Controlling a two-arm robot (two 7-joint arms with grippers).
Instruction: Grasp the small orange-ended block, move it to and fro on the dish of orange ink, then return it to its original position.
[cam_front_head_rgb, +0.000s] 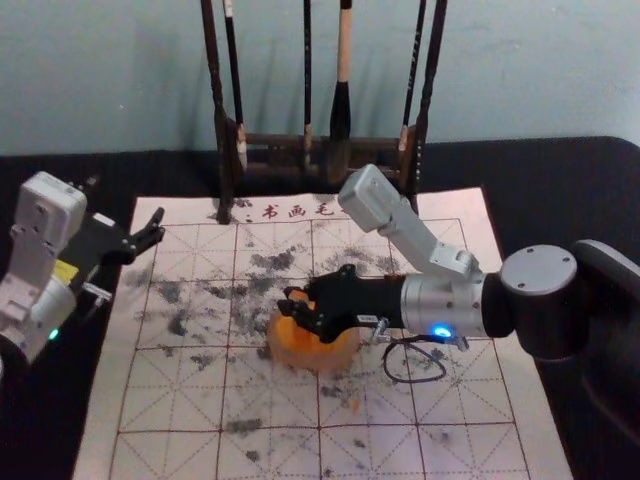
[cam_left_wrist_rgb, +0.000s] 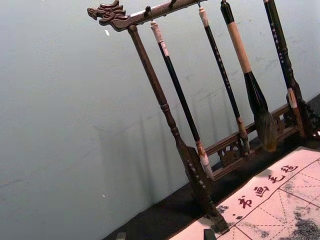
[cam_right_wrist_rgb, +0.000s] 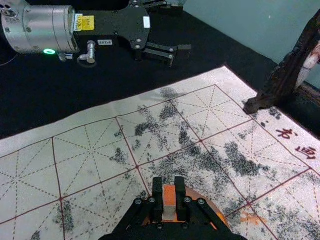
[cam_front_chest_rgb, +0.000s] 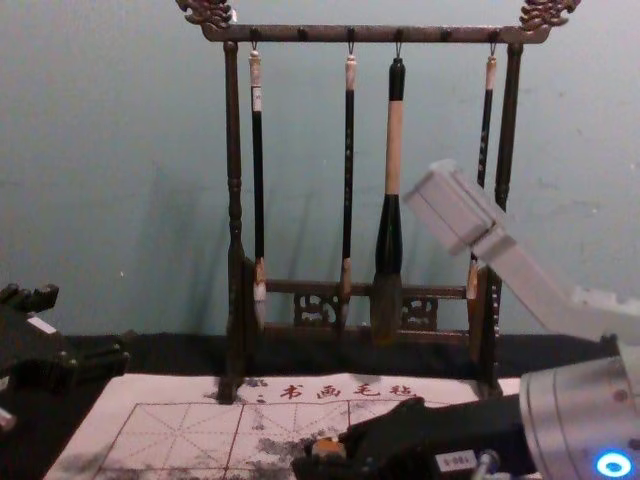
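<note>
Four brushes (cam_front_chest_rgb: 394, 150) hang on a dark wooden rack (cam_front_chest_rgb: 234, 200) at the back of a white mat (cam_front_head_rgb: 185, 400) with red squares and dark smudges. The right gripper (cam_front_head_rgb: 293, 308) is over the dish (cam_front_head_rgb: 330, 358) of orange ink, with its fingers clamped on the small block (cam_right_wrist_rgb: 169, 197). One end of the block is orange. I cannot tell if it touches the ink. The left gripper (cam_front_head_rgb: 124, 207) waits by the mat's left edge, its fingers wide apart
</note>
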